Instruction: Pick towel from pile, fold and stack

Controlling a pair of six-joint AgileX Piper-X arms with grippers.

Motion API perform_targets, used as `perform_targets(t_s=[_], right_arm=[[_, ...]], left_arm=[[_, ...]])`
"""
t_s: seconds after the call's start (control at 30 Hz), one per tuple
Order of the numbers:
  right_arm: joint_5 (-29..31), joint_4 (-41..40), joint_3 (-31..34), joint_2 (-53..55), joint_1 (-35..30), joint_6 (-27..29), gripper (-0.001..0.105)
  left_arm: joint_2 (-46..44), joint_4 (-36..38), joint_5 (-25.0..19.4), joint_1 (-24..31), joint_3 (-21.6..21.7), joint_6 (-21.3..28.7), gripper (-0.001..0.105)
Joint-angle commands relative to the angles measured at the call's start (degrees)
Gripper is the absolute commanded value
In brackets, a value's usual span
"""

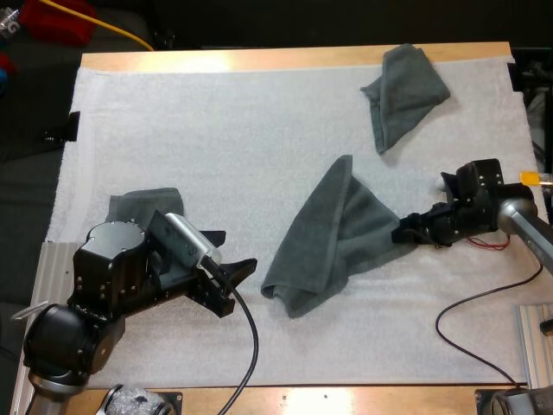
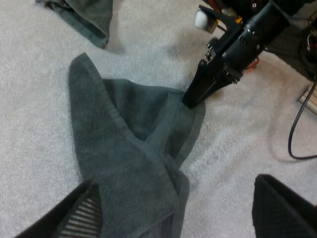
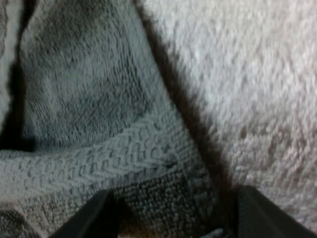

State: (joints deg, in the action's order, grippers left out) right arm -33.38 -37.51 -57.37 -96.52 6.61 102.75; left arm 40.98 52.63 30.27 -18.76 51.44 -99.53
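Observation:
A dark grey-green towel (image 1: 333, 238) lies crumpled in the middle of the mat, drawn out toward the right. My right gripper (image 1: 404, 233) is open at its right corner; the right wrist view has the towel's hem (image 3: 99, 163) lying between the fingers (image 3: 94, 218). In the left wrist view that gripper (image 2: 193, 101) is at the towel's (image 2: 124, 148) edge. My left gripper (image 1: 233, 281) stands open just left of the towel, its fingers (image 2: 84, 213) wide apart above the near end, holding nothing.
A second crumpled towel (image 1: 406, 91) lies at the far right of the mat (image 1: 216, 130). A folded towel (image 1: 143, 203) sits at the left, partly under my left arm. A black cable (image 1: 467, 311) loops at the near right.

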Motion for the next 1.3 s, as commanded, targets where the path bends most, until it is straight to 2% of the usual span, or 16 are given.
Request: perform_targets(t_s=[0.0, 0.23, 0.4, 0.57, 0.7, 0.83, 0.93, 1.17, 1.27], right_arm=[[0.3, -2.3, 0.3, -0.6, -0.1, 0.3, 0.052], [2.7, -3.2, 0.3, -0.6, -0.1, -0.1, 0.051], [3.1, -3.6, 0.3, -0.4, -0.1, -0.5, 0.028], [6.0, -3.7, 0.3, 0.3, -0.1, -1.1, 0.016], [6.4, -3.8, 0.3, 2.1, -0.1, -1.0, 0.001], [7.4, -4.0, 0.3, 3.8, -0.1, -1.0, 0.001], [7.9, -5.4, 0.3, 4.7, 0.1, -1.0, 0.001], [10.5, -9.0, 0.3, 6.2, 0.1, -1.0, 0.001], [10.5, -9.5, 0.3, 6.3, 0.1, -1.0, 0.001]], left_arm=[[-0.1, 0.2, 0.4, -0.2, 0.5, -0.6, 0.063], [-0.1, 0.2, 0.4, -0.2, 0.5, -0.6, 0.063], [-0.1, 0.2, 0.4, -0.2, 0.5, -0.6, 0.063], [-0.1, 0.2, 0.4, -0.2, 0.5, -0.6, 0.063], [-0.1, 0.2, 0.4, -0.2, 0.5, -0.9, 0.063], [-0.1, 0.2, 0.9, -0.2, 0.5, -1.5, 0.063], [0.2, 0.4, 4.8, -0.2, 0.4, -2.2, 0.063], [2.4, 8.7, 5.9, -0.2, 0.4, -2.4, 0.063], [3.0, 9.9, 7.3, -0.2, -0.1, -2.4, 0.063]])
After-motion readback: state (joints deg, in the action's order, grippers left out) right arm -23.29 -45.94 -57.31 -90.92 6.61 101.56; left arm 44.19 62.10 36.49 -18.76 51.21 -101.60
